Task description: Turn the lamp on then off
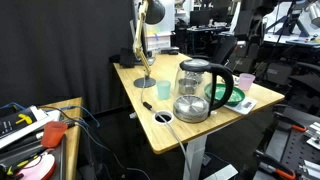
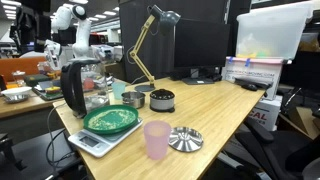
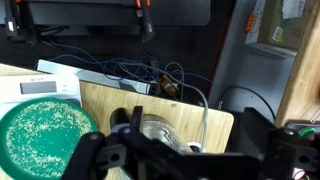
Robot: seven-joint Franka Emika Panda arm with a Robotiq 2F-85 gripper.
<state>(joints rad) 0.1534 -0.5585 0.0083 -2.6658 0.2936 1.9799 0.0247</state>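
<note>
The lamp [image 1: 145, 81] is seen standing on the far left corner of the wooden table [image 1: 190, 136]; its slim jointed stem rises from a flat round base, and its small head [image 2: 164, 16] is tipped downward. Whether it is lit cannot be told. A glass kettle [image 1: 192, 92] with a black handle is set nearer, toward the middle of the table, well apart from the lamp. To the kettle's right a green bowl [image 2: 110, 120] rests on a white scale [image 2: 85, 144]. A pink cup [image 2: 156, 140] and a ribbed silver disc [image 2: 185, 138] stand beside them.

The gripper [image 3: 185, 160] is shown in the wrist view (dark and blurred along the bottom edge), above the table's edge with the green bowl to its left; its jaws are spread fully open.
</note>
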